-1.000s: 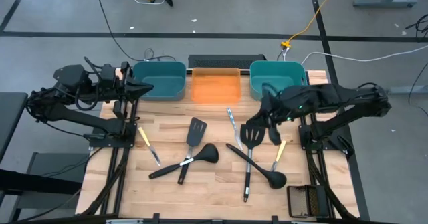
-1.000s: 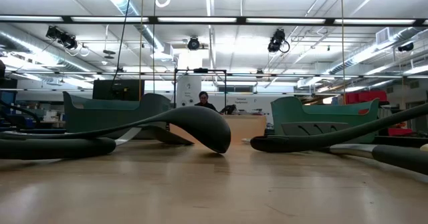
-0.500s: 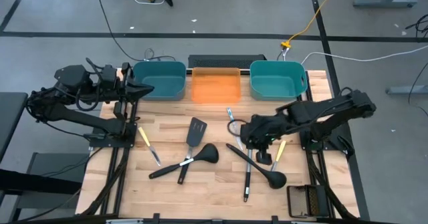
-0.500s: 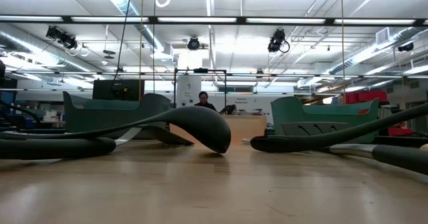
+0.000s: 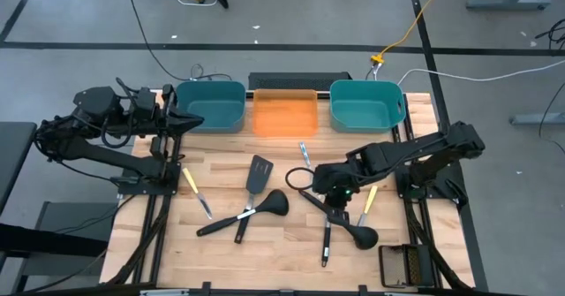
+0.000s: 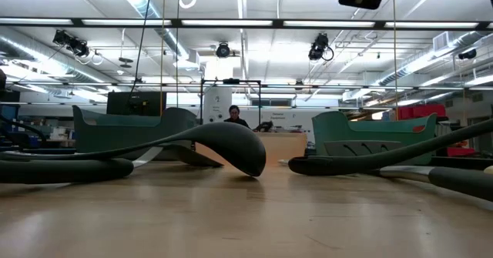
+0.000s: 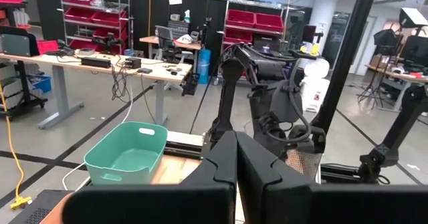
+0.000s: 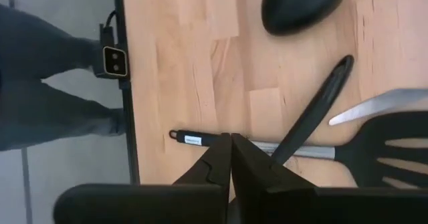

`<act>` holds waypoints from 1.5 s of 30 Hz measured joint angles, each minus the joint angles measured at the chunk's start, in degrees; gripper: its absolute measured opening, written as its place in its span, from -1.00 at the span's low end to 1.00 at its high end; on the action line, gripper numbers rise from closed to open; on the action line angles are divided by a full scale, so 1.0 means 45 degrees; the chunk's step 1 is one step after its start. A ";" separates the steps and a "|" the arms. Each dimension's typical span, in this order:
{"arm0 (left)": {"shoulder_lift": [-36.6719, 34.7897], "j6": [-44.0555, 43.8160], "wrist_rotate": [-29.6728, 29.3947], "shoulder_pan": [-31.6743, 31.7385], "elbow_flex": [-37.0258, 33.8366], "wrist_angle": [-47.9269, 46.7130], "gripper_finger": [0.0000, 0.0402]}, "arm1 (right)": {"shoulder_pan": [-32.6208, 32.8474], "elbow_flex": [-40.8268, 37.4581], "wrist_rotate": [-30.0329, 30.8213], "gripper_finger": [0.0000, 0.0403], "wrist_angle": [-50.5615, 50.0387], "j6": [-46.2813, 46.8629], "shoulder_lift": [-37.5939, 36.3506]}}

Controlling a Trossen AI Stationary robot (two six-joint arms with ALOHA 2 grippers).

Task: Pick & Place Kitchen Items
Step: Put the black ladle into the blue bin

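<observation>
Right gripper (image 5: 328, 193): fingers pressed together, holding nothing, above the slotted spatula (image 5: 326, 228) and ladle (image 5: 353, 231) crossing on the table (image 5: 282, 243).
Left gripper (image 5: 187, 115): closed, empty, parked beside the left teal bin (image 5: 212, 104).
Other utensils: second spatula (image 5: 254, 179), second ladle (image 5: 265, 205), yellow-handled knife (image 5: 196, 193) left of centre.

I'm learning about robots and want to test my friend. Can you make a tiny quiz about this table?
1. True or false: the orange bin sits between two teal bins.
2. Which gripper is over the utensils? A) left gripper B) right gripper
3. Fill in: the right gripper's fingers are ____.

Key: 1 true; 2 B; 3 shut.
</observation>
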 joint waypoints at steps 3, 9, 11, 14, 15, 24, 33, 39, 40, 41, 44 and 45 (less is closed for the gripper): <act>0.0000 0.0005 0.0079 -0.0002 0.0000 0.0000 -0.99 | 0.0000 -0.0005 -0.0001 -0.86 -0.0200 0.0762 0.0145; 0.0000 0.0149 0.0389 -0.0003 0.0000 0.0000 -0.99 | 0.0095 -0.0003 -0.0374 -0.64 -0.0735 0.1941 0.0486; 0.0000 0.0148 0.0384 -0.0003 0.0000 -0.0005 -0.99 | 0.0108 -0.0005 -0.0501 -0.54 -0.0842 0.2112 0.0588; 0.0000 0.0144 0.0384 -0.0003 0.0000 -0.0005 -0.99 | 0.0146 -0.0005 -0.0593 -0.38 -0.1030 0.2243 0.0715; 0.0000 0.0146 0.0384 -0.0003 0.0000 -0.0005 -0.99 | 0.0146 -0.0005 -0.0652 -0.32 -0.1140 0.2234 0.0757; 0.0000 0.0144 0.0379 -0.0003 0.0000 -0.0005 -0.99 | 0.0259 -0.0005 -0.0563 0.05 -0.1555 0.1982 0.0789; 0.0000 0.0096 0.0378 -0.0003 0.0000 -0.0010 -0.99 | 0.0330 -0.1058 -0.0536 0.09 -0.1557 0.2063 0.0784; 0.0000 0.0028 0.0340 -0.0003 0.0000 -0.0010 -0.99 | 0.0335 -0.1879 -0.0561 0.09 -0.1420 0.2236 0.0784; 0.0000 0.0014 0.0335 -0.0003 0.0000 -0.0010 -0.99 | 0.0335 -0.2020 -0.0584 0.09 -0.1254 0.2245 0.0784; 0.0000 0.0013 0.0335 -0.0003 0.0000 -0.0010 -0.99 | 0.0335 -0.2168 -0.0602 0.08 -0.1037 0.2250 0.0784; 0.0004 0.0018 0.0335 -0.0002 0.0000 -0.0010 -0.99 | 0.0349 -0.2612 -0.0786 0.07 -0.0334 0.2383 0.0784; 0.0000 0.0018 0.0335 -0.0003 0.0000 -0.0010 -0.99 | 0.0350 -0.2765 -0.0855 0.07 -0.0012 0.2430 0.0784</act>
